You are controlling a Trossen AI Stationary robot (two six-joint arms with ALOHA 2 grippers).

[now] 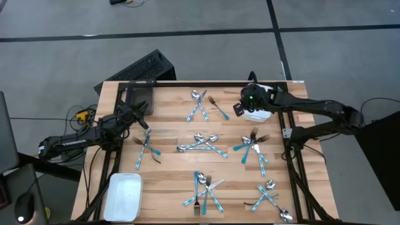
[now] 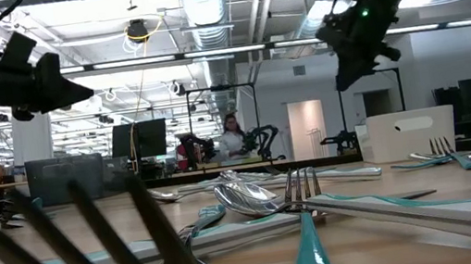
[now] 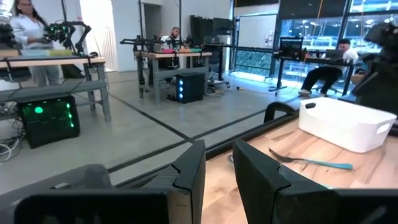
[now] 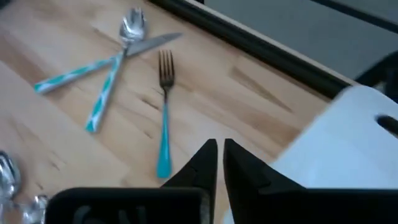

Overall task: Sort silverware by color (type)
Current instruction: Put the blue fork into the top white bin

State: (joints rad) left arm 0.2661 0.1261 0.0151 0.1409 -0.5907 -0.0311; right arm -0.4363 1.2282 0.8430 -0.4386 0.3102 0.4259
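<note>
Teal-handled silverware lies flat on the wooden table in several small heaps (image 1: 203,144) (image 1: 253,147) (image 1: 203,190) (image 1: 272,200) (image 1: 147,150). At the far edge a spoon and a knife lie crossed (image 1: 199,105) (image 4: 118,56), with a lone fork (image 1: 219,107) (image 4: 165,106) beside them. My right gripper (image 1: 240,107) (image 4: 220,155) hovers shut and empty above the table, between that fork and a white tray (image 1: 259,114). My left gripper (image 1: 142,117) (image 3: 219,168) is raised near the dark grey bin (image 1: 139,97), narrowly open and empty.
A second white tray (image 1: 123,195) sits at the table's near left corner. The far white tray (image 4: 348,143) (image 3: 345,124) (image 2: 409,134) stands just beside my right gripper. Black frame rails run along the table's edges. People sit and stand at benches beyond the table.
</note>
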